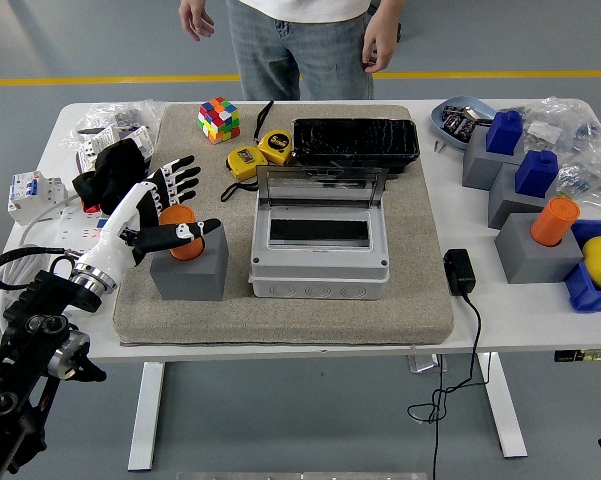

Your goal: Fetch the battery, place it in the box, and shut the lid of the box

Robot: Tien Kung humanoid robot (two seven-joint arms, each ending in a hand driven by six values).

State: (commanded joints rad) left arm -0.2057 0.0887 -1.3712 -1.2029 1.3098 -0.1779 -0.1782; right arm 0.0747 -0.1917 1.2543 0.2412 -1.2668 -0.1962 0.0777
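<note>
I see the left black-and-white five-fingered hand (165, 212) at the orange cylindrical battery (184, 240), which stands upright in a grey block holder (191, 265) on the left of the beige felt mat (420, 290). The thumb crosses the battery's front; the other fingers (183, 175) are spread behind it, not wrapped around it, so the hand is released. The grey plastic box (319, 250) sits just right of the holder, its transparent hinged lid (321, 186) standing open. A second orange cylinder (554, 221) stands in a grey holder at the right. A person (300, 40) stands at the far side, hands hanging free. I see only a fingertip of the right hand, at the lower right edge.
</note>
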